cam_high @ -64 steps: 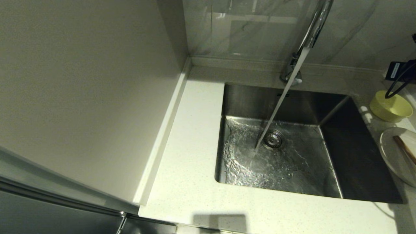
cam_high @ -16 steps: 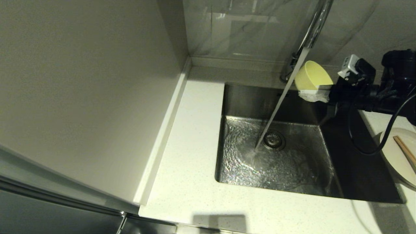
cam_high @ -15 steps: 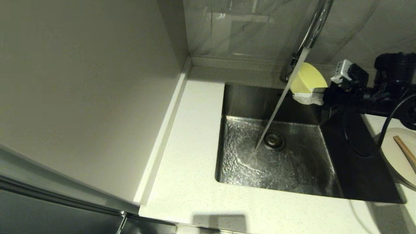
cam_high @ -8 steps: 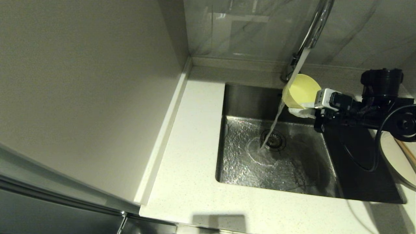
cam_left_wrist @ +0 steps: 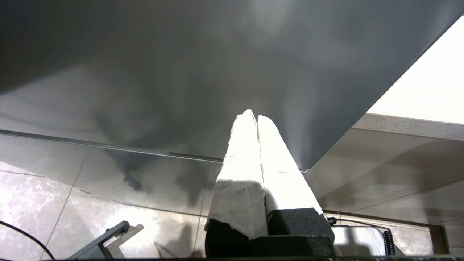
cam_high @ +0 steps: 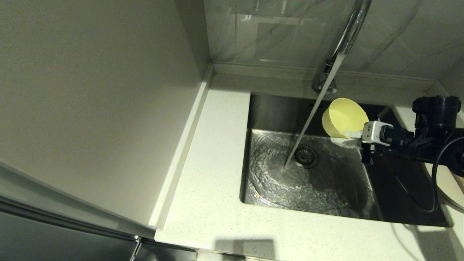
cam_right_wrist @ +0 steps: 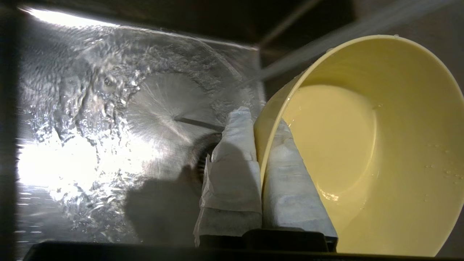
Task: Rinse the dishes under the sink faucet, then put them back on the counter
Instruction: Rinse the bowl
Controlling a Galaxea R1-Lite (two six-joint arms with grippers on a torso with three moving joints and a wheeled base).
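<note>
Bowl (cam_high: 343, 116): small, pale yellow-green, round; tipped on its side over the sink (cam_high: 406, 188), right of centre in the head view, mouth facing the right pincer (cam_high: 351, 137); rim clamped between that pincer's wrapped fingers (cam_right_wrist: 232, 170), droplets inside.

Faucet (cam_high: 351, 32): chrome gooseneck, upper right, running; stream falls just left of the bowl, not touching it, landing by the round drain (cam_high: 305, 156).

Sink: steel, floor wet and rippled.

Plate (cam_high: 446, 186): off-white, only an edge visible at far right on the white speckled desk (cam_high: 214, 203).
</note>
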